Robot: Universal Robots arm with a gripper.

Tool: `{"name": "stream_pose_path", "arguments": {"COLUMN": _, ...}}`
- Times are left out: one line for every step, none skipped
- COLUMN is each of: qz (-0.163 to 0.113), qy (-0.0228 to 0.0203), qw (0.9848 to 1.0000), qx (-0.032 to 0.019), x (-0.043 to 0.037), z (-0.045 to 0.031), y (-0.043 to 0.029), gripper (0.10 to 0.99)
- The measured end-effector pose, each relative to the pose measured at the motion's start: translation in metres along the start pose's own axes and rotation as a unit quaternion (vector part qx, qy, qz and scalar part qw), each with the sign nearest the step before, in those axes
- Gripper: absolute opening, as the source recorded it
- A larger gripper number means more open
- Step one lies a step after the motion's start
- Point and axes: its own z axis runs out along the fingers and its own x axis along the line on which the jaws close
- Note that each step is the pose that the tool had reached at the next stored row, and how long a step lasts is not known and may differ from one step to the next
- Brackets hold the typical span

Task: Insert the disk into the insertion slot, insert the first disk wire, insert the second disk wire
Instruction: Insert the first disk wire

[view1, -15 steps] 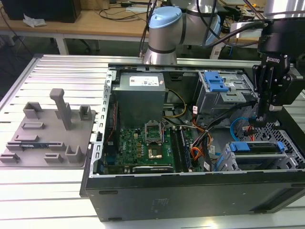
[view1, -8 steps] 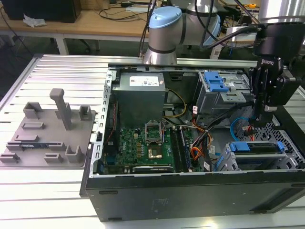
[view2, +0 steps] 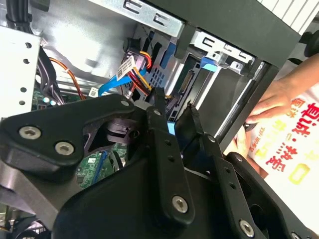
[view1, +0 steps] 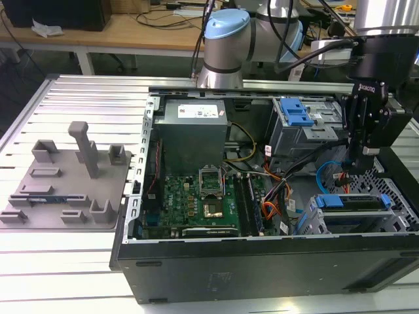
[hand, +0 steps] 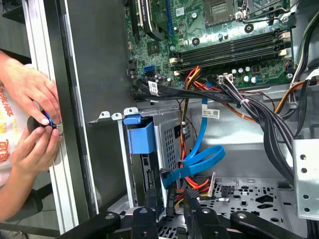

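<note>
The disk (view1: 357,203), silver in a bright blue caddy (hand: 140,137), lies inside the insertion slot (view1: 314,226), a low perforated metal cage at the case's corner on the exterior view's right. My gripper (view1: 359,169) hangs just above the disk's connector end. In the second wrist view the gripper (view2: 173,99) has its black fingers (view2: 155,119) close together with a blue piece visible beyond the gap between them. That piece looks like part of the disk's caddy; the second disk wire's flat blue cable loops beside the cage. The first disk wire (hand: 192,185), an orange-red bundle, runs to the same end of the disk.
A person's hands (hand: 30,94) hold a small object outside the case wall. A thick black cable bundle (hand: 249,109) crosses above the cage. The motherboard (view1: 203,196), a grey power supply (view1: 193,131) and a taller grey bay with a blue lever (view1: 298,118) fill the case. A grey fixture plate (view1: 65,176) lies outside.
</note>
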Motion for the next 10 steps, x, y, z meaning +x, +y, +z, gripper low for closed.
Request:
{"name": "stream_pose_path", "arguments": {"qz": -0.002, "qy": 0.0001, "qw": 1.0000, "qx": 0.0008, "x": -0.0005, "z": 0.0010, "y": 0.0001, "gripper": 0.353}}
{"name": "stream_pose_path", "arguments": {"qz": -0.003, "qy": 0.0001, "qw": 1.0000, "qx": 0.0013, "x": -0.0008, "z": 0.0017, "y": 0.0002, "gripper": 0.353}}
{"name": "stream_pose_path", "arguments": {"qz": -0.004, "qy": 0.0001, "qw": 1.0000, "qx": 0.0018, "x": -0.0010, "z": 0.0022, "y": 0.0004, "gripper": 0.353}}
{"name": "stream_pose_path", "arguments": {"qz": -0.005, "qy": 0.0000, "qw": 1.0000, "qx": 0.0027, "x": -0.0014, "z": 0.0028, "y": 0.0013, "gripper": 0.353}}
{"name": "stream_pose_path", "arguments": {"qz": -0.007, "qy": -0.0001, "qw": 1.0000, "qx": 0.0037, "x": -0.0020, "z": 0.0036, "y": 0.0025, "gripper": 0.353}}
{"name": "stream_pose_path", "arguments": {"qz": -0.008, "qy": -0.0001, "qw": 1.0000, "qx": 0.0042, "x": -0.0026, "z": 0.0041, "y": 0.0026, "gripper": 0.353}}
{"name": "stream_pose_path", "arguments": {"qz": -0.008, "qy": 0.0001, "qw": 1.0000, "qx": 0.0044, "x": -0.0028, "z": 0.0044, "y": 0.0026, "gripper": 0.353}}
{"name": "stream_pose_path", "arguments": {"qz": -0.009, "qy": 0.0004, "qw": 1.0000, "qx": 0.0046, "x": -0.0029, "z": 0.0046, "y": 0.0026, "gripper": 0.353}}
{"name": "stream_pose_path", "arguments": {"qz": -0.010, "qy": 0.0013, "qw": 0.9999, "qx": 0.0051, "x": -0.0034, "z": 0.0048, "y": 0.0026, "gripper": 0.353}}
{"name": "stream_pose_path", "arguments": {"qz": -0.011, "qy": 0.0031, "qw": 0.9999, "qx": 0.0061, "x": -0.0043, "z": 0.0052, "y": 0.0027, "gripper": 0.353}}
